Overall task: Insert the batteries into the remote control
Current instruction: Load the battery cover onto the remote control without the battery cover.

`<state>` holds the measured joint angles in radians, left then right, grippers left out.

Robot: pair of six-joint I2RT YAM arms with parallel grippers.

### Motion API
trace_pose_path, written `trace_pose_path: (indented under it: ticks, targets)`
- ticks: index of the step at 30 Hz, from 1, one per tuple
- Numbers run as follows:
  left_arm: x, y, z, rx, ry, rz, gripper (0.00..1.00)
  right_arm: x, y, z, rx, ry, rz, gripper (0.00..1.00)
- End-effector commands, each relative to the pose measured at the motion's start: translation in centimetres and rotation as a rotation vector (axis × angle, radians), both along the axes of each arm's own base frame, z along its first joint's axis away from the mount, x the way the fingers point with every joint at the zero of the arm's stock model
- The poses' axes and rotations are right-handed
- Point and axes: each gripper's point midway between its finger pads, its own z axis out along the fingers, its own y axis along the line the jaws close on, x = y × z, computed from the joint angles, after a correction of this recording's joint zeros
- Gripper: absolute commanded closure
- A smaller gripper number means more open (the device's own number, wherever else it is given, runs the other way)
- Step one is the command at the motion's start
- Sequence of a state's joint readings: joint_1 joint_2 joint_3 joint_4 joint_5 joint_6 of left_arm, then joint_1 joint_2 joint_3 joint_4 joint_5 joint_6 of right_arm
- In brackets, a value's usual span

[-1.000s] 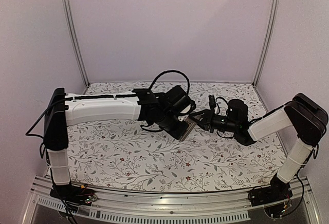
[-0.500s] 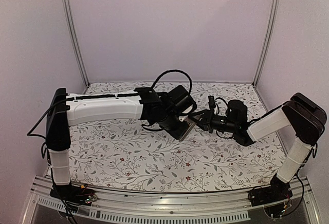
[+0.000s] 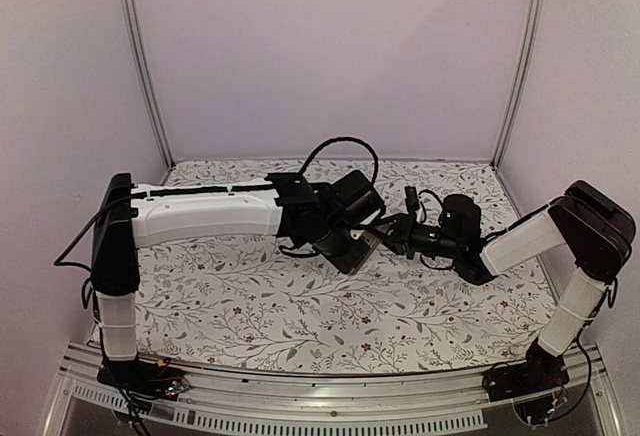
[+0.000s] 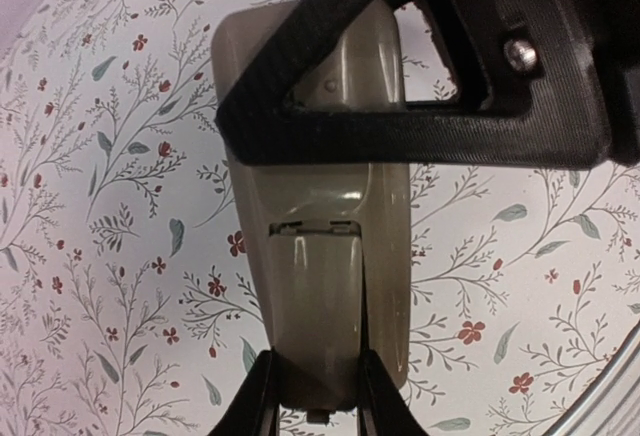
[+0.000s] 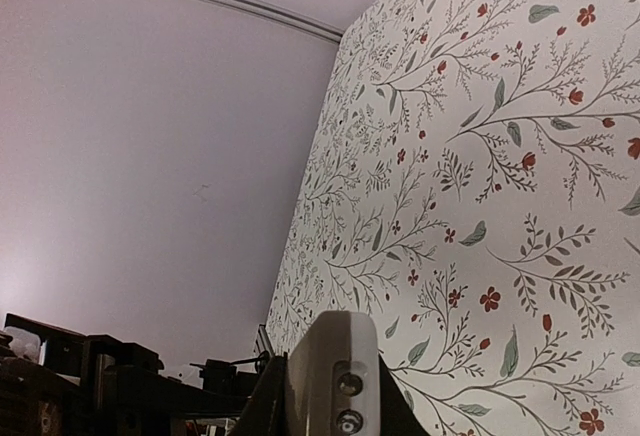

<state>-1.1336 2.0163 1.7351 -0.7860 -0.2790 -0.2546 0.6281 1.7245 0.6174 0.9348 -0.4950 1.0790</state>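
**Remote held off the desk, no batteries in view**

The slim rectangular plastic remote control [image 4: 305,186], its grey-tan back to the left wrist camera, hangs above the flower-patterned desk [image 4: 100,206] near the middle. The left hand [image 4: 318,361] grasps its narrower battery cover by the sides at one end, one finger on each long edge. The right hand [image 5: 333,401] is clenched. It reaches across the other end of the remote control, its black frame lying over the back. In its own camera a pale rounded piece [image 5: 330,341] with two small round marks sits between its fingers. I cannot tell whether that is the end of the remote control.

The battery cover [image 4: 315,306] looks raised from the body, with a dark gap along its side, so the step in hand is probably getting the compartment open, and loading has not begun. The next move would call for one hand to brace the body while the other slides the cover off along its length. Then a battery must be found.

Count: one remote control, two hands, no orange-red cylindrical batteries visible in any view.
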Motion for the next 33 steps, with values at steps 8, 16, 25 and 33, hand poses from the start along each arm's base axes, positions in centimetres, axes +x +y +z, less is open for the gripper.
trace_pose_path:
  ticks: [8,16,25,33]
  targets:
    - [-0.4,-1.1,0.2,-0.136,0.092,0.007,0.79,-1.0,0.8,1.7,0.065,-0.055,0.041,1.00]
    - [-0.4,-0.9,0.6,-0.199,0.118,0.006,0.80,-1.0,0.8,2.1,0.084,-0.062,0.046,1.00]
    - [-0.8,-0.8,1.1,-0.132,0.047,-0.021,0.80,-0.5,0.2,1.6,0.073,-0.042,0.020,1.00]
    - [-0.8,-0.8,0.8,-0.090,0.034,-0.029,0.80,0.3,-0.9,1.6,0.063,-0.045,-0.019,1.00]
